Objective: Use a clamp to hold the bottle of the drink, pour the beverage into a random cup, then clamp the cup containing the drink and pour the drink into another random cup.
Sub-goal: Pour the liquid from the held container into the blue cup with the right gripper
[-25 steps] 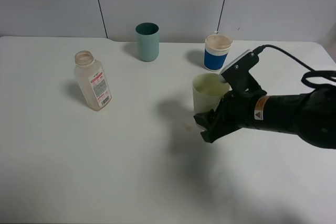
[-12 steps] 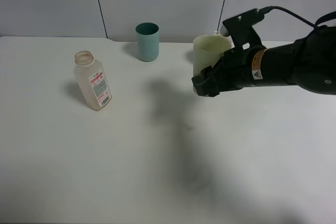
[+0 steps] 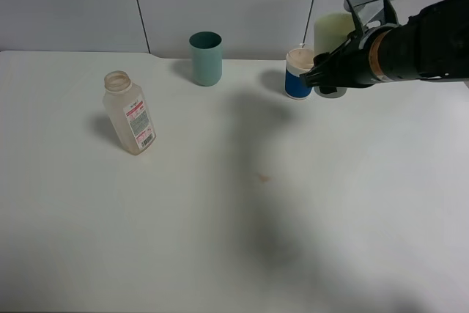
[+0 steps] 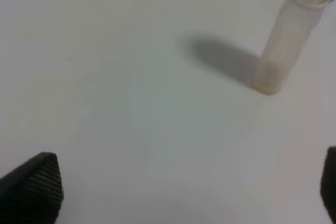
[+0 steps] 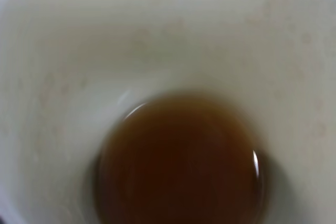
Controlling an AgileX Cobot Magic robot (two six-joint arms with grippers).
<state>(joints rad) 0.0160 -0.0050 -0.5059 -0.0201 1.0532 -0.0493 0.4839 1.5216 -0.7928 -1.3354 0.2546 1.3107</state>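
Grip of right hand (image 3: 330, 76) closed on pale yellow-green tumbler (image 3: 333, 31), carried high off worktop (image 3: 220, 218). Long axis of tumbler near upright, mouth up. Brown beverage (image 5: 178, 163) pooled in its bottom, seen straight down in right wrist view, none near the rim.

Target for the second pour: short blue-and-white cup (image 3: 301, 75), upright on worktop, below tumbler and just to its left in the high view, toward the middle of the worktop. Depth between tumbler mouth and cup not readable from that one view.

Judged next need: tilt of tumbler toward the left. Lip to be brought above the tan inside of the cup, low enough to keep a thin stream from missing so small a mouth. Risk, as a guess: splash onto worktop if tipped fast.

Straight teal cup (image 3: 206, 58) farther left along the back edge, well apart, no part in this pour. Capless bottle (image 3: 130, 113) upright near the left side, looking drained or nearly so.

Fingers of left hand (image 4: 181, 192) spread wide, holding nothing, above bare worktop with bottle ahead, well apart from both cups. Right arm plainly the nearer one.
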